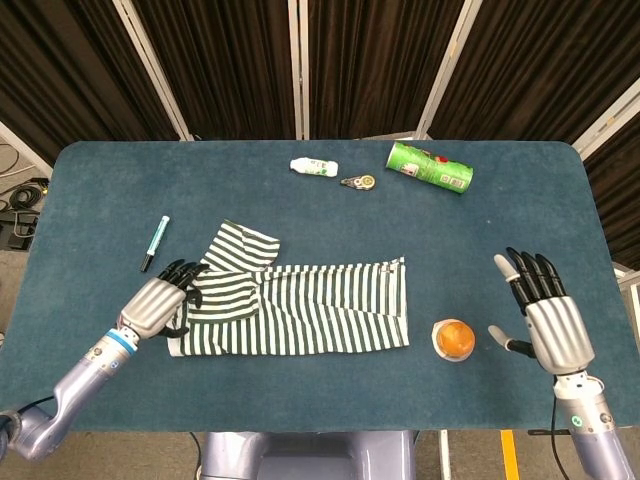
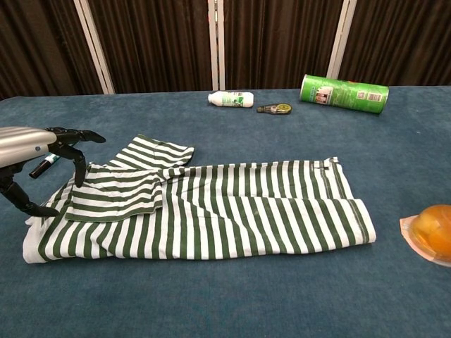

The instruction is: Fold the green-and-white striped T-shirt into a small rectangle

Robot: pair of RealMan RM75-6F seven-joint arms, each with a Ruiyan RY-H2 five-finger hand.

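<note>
The green-and-white striped T-shirt [image 1: 300, 310] lies folded into a long band across the table's middle, with a sleeve flap folded onto its left end [image 2: 120, 190]. My left hand [image 1: 160, 305] hovers at the shirt's left end with its fingers [image 2: 70, 137] apart over the edge and nothing in them. Whether its thumb touches the cloth I cannot tell. My right hand [image 1: 548, 320] is near the front right of the table, fingers spread and empty, well clear of the shirt. The chest view does not show the right hand.
An orange fruit on a wrapper [image 1: 453, 339] lies between the shirt and my right hand. A green can [image 1: 430, 166], a white bottle [image 1: 314, 167] and a small tape measure [image 1: 358, 181] lie at the back. A marker [image 1: 154, 243] lies left of the shirt.
</note>
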